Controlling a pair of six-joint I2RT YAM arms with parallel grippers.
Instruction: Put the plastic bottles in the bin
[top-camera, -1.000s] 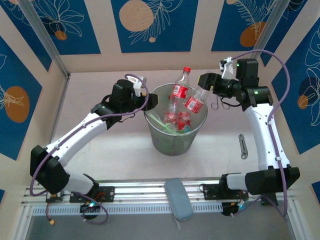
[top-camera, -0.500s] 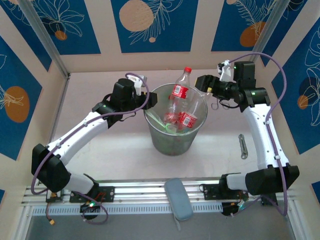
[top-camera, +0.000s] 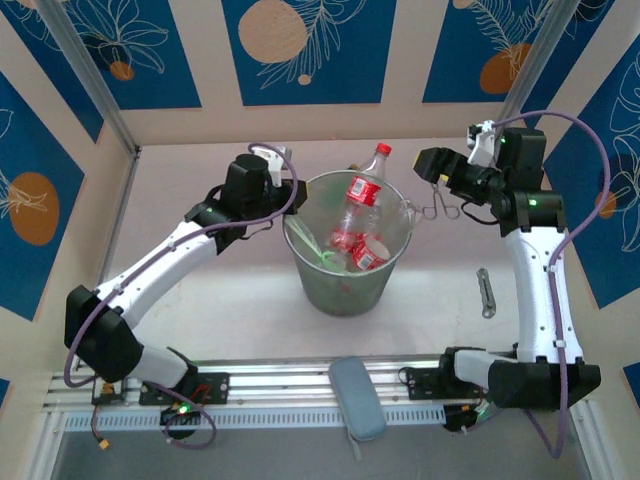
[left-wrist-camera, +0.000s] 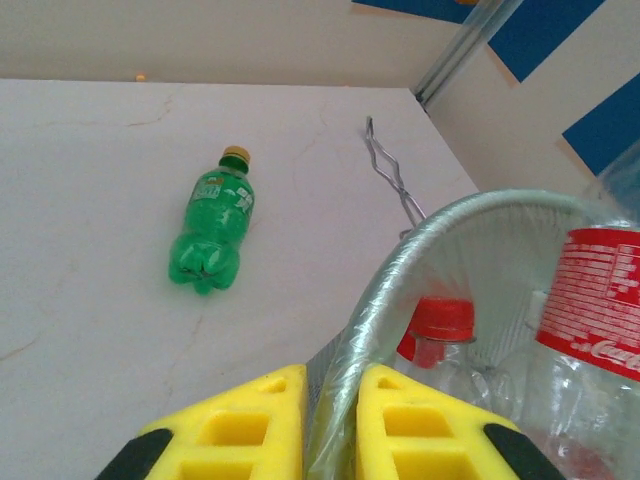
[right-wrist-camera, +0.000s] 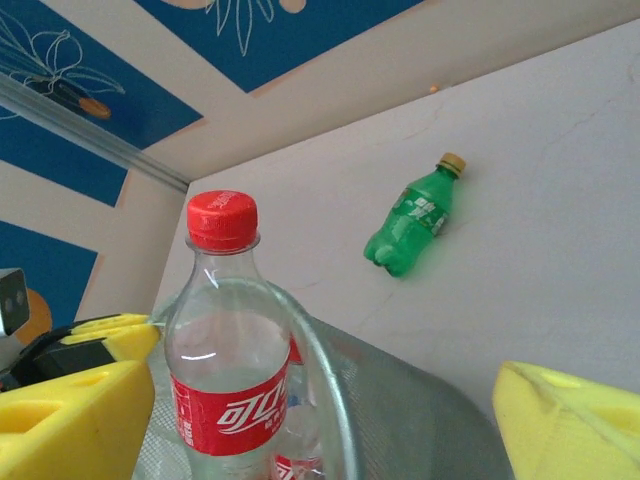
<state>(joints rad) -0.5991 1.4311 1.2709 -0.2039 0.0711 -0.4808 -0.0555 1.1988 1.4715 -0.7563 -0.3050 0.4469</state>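
At the centre of the table, the bin (top-camera: 340, 285) is now being gripped at its left rim by the left gripper (left-wrist-camera: 330, 400). Its yellow fingers (left-wrist-camera: 235, 425), which were standing apart a second ago, are being pressed narrowly against the rim wall from both sides, so the bin is being steadied rather than a bottle picked. Inside the bin, the plastic bottles (top-camera: 358, 250) with red labels are being held in a loose heap. One tall red-capped bottle (top-camera: 365, 190) is being propped against the far wall with its neck above the rim. The bottle that was being carried over the right rim a second ago is now being counted among those inside. Just right of and beyond the bin, the right gripper (top-camera: 428, 166) is being withdrawn with its jaws spread wide and nothing between them. Farther on, a green bottle (left-wrist-camera: 213, 232) is being left lying on its side on the table (left-wrist-camera: 90, 300), well apart from the bin, its cap pointing away from it. The task is therefore being judged nearly complete, with the green bottle as the likely next item. No other bottles can be seen lying elsewhere on the table.
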